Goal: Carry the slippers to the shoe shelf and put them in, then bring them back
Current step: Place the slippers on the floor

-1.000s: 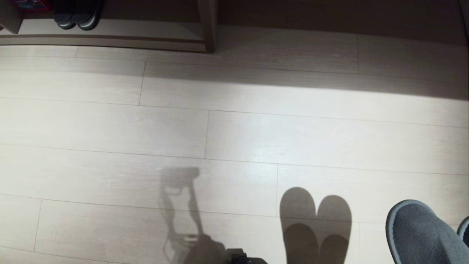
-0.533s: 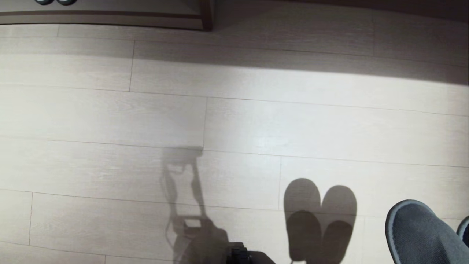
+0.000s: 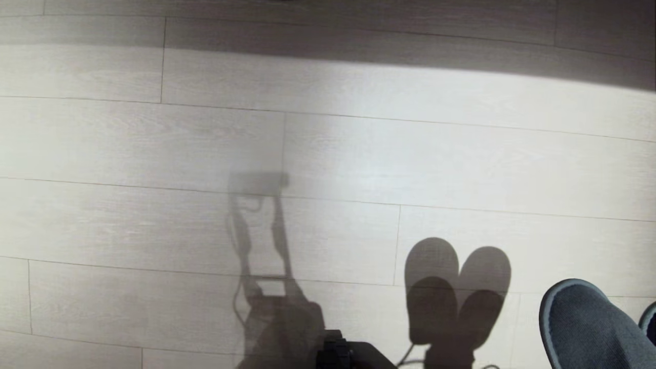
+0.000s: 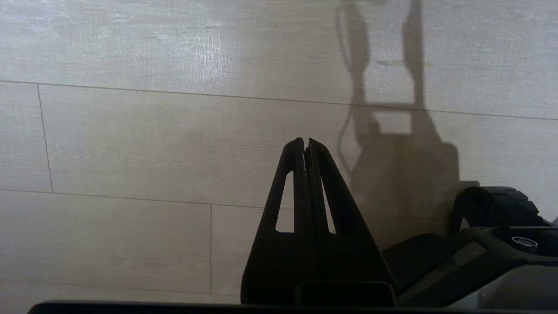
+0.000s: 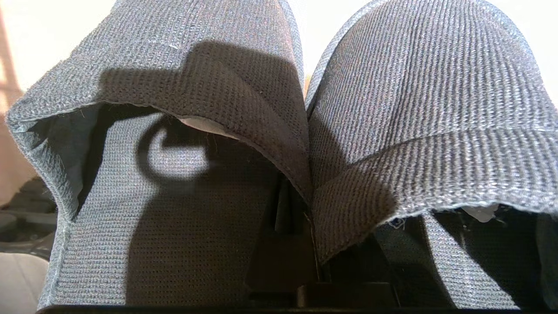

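The grey-blue ribbed slippers (image 5: pixel 209 87) hang side by side in front of my right gripper (image 5: pixel 305 196). It is shut on their two adjoining inner walls, with one black finger (image 5: pixel 283 213) inside one slipper and the other finger hidden by fabric. In the head view the toe of one slipper (image 3: pixel 584 328) pokes in at the bottom right, above the floor, and a sliver of the other (image 3: pixel 650 320) shows at the edge. Their heart-shaped shadow (image 3: pixel 456 287) lies on the planks. My left gripper (image 4: pixel 304 141) is shut and empty, pointing at the floor. The shoe shelf is out of view.
Pale wood-plank floor (image 3: pixel 328 154) fills the head view, with a darker shaded band (image 3: pixel 359 31) along the far side. The robot's dark base (image 3: pixel 338 356) sits at the near edge, its wheel and body (image 4: pixel 492 209) beside the left gripper.
The head view has tipped downward: the shelf's base board and the dark pair on it slid out at the top. The held slippers keep their place in the picture.
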Controlling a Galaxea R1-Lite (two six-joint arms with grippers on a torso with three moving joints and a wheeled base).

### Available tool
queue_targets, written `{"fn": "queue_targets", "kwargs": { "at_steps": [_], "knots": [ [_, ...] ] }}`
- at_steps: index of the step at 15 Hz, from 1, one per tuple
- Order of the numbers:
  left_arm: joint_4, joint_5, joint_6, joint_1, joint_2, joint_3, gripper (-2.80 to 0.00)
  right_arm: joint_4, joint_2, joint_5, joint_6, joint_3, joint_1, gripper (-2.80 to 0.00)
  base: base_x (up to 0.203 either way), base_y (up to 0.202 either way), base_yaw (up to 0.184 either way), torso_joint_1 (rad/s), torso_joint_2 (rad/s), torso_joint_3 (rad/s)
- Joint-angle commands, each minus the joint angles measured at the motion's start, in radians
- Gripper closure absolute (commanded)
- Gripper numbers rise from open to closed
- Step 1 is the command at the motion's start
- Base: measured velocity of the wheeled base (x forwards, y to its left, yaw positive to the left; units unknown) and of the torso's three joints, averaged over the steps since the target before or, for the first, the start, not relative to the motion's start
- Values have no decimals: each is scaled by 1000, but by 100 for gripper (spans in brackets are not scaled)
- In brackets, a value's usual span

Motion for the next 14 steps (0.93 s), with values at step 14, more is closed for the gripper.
{"fn": "queue_targets", "kwargs": {
  "at_steps": [14],
  "knots": [
    [2,0,1,1,-1,0,0,-20,166,49,10,-149,1,0,0,0,0,4,1,-151]
  ]
}}
